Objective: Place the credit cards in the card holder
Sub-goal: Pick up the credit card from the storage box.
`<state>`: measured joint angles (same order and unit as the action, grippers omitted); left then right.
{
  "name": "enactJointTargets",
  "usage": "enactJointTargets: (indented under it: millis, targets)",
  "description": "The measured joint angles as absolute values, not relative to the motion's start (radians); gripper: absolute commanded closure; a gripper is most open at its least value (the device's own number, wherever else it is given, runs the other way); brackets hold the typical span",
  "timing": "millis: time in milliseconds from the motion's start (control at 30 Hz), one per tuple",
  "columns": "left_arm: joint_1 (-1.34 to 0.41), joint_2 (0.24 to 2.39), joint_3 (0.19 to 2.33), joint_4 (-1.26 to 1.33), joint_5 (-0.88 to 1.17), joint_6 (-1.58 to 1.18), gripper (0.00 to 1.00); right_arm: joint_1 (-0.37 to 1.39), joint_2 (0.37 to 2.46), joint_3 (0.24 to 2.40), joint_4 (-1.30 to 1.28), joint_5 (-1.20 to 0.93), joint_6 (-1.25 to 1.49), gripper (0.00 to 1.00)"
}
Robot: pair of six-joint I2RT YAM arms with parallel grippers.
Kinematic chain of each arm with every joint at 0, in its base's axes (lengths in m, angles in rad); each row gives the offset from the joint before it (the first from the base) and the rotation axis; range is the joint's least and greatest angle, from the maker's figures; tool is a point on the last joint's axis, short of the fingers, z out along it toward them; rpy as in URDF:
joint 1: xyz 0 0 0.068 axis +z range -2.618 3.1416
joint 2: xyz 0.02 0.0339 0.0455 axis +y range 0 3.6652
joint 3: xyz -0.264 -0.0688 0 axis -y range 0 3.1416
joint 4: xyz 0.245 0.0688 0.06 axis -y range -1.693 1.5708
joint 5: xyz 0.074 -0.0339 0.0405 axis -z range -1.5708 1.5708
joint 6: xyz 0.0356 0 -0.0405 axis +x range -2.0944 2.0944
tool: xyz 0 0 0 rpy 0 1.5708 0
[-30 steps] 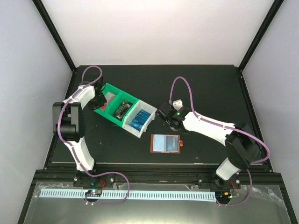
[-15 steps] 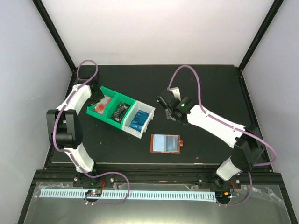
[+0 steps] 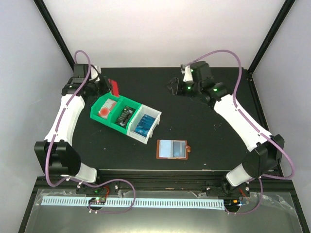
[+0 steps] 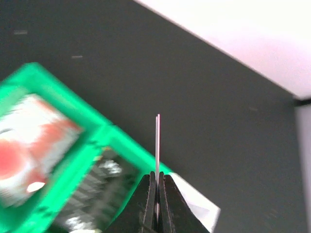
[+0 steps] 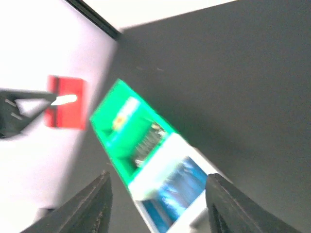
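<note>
We are finding the bins (image 3: 111, 124) left of centre on the table (image 3: 214, 141), cards (image 3: 144, 125) lying in them, the holder (image 3: 172, 149) lying nearer and rightward, one card (image 3: 115, 87) hanging behind them in the left gripper (image 4: 156, 178).

Tabletop (image 3: 209, 141) is matt black, with a few pale specks. The green bin (image 3: 114, 112) and white bin (image 3: 140, 137) look like smooth moulded plastic with a slight sheen. Card holder (image 3: 172, 149) is brown and leather-look, with shiny clear pockets. Red card (image 3: 115, 88) is thin, smooth plastic. The arm shells (image 3: 243, 124) are glossy white.
</note>
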<state>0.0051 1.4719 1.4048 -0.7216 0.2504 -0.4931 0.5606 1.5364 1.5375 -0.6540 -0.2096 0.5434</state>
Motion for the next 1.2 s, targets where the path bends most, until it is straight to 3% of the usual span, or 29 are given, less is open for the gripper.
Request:
enactJointTargets:
  millis: [267,500,733,900,1200]
  targets:
    - [-0.13,1.456,1.4,-0.522,0.691,-0.533,0.98,0.474,1.511,1.385,-0.276,-0.617,0.819,0.24]
    - [-0.298,1.36,1.29,-0.25,0.852,-0.742,0.99,0.477,1.424,1.288,-0.157,-0.715,0.928,0.24]
    - [-0.399,1.315,1.19,-0.091,0.88,-0.913,0.99,0.505,1.316,1.192,-0.08,-0.76,0.988,0.37]
    - [-0.463,1.246,1.06,-0.002,0.883,-0.987,0.99,0.535,1.216,1.068,-0.059,-0.753,0.997,0.6]
    - [-0.533,1.141,0.873,0.109,0.864,-1.045,0.95,0.546,1.048,0.81,0.033,-0.739,1.004,0.89]
